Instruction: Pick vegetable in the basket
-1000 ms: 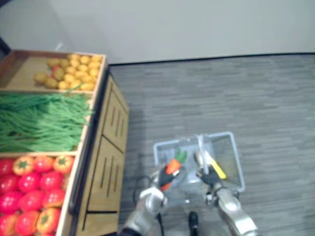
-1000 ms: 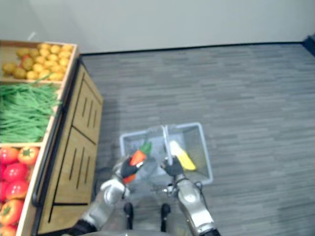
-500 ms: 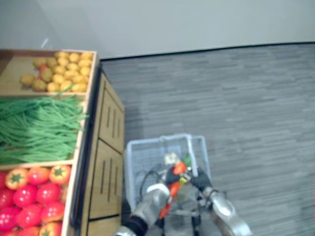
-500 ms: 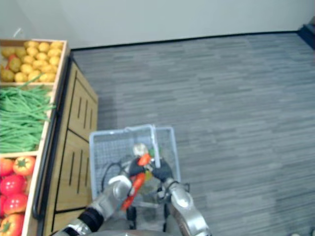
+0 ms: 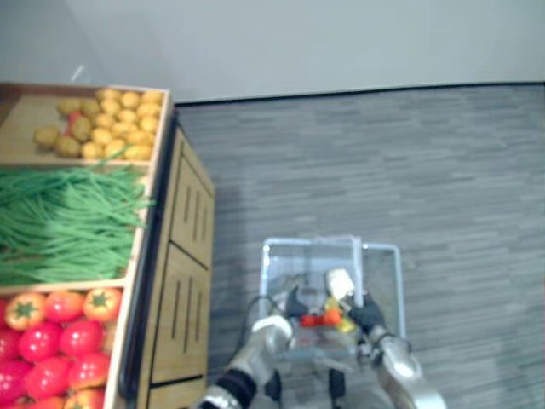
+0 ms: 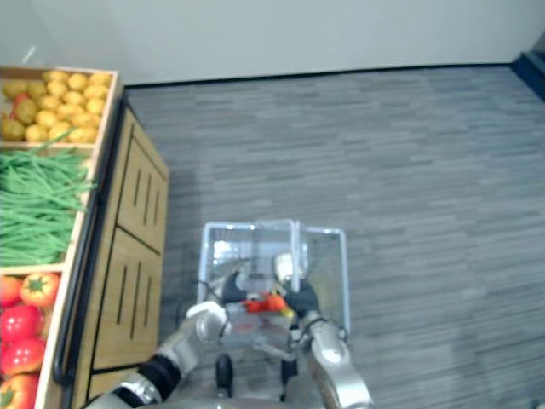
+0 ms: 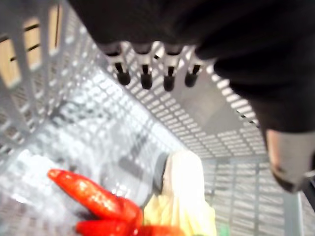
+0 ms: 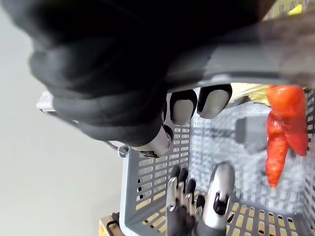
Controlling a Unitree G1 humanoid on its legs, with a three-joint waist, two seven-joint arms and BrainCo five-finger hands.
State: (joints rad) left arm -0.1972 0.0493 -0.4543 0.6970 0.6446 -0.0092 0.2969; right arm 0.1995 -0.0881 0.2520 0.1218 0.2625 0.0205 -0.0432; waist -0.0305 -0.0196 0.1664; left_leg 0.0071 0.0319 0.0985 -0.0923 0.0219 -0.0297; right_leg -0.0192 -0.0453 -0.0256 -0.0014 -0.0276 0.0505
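A grey mesh basket [image 5: 311, 244] hangs low in front of me, its handle [image 8: 256, 55] gripped by my curled right hand [image 5: 368, 313]. An orange-red carrot [image 5: 321, 319] lies on the basket floor beside a pale, yellow-leaved cabbage. My left hand [image 5: 294, 302] is inside the basket just above the carrot. In its wrist view the fingers [image 7: 143, 74] are straight and hold nothing, with the carrot [image 7: 98, 201] and the cabbage lying loose below them. The right wrist view shows the carrot [image 8: 281, 132] and the left hand [image 8: 197, 209] inside the basket.
A wooden produce stand [image 5: 183, 256] runs along the left. Its bins hold yellow-brown potatoes [image 5: 111, 119], green beans [image 5: 68, 213] and red and orange tomatoes [image 5: 60, 328]. Grey carpet [image 5: 409, 170] stretches right of it to a pale wall.
My left hand has opened and let go of the carrot, which now lies in the basket. The basket and the view have shifted.
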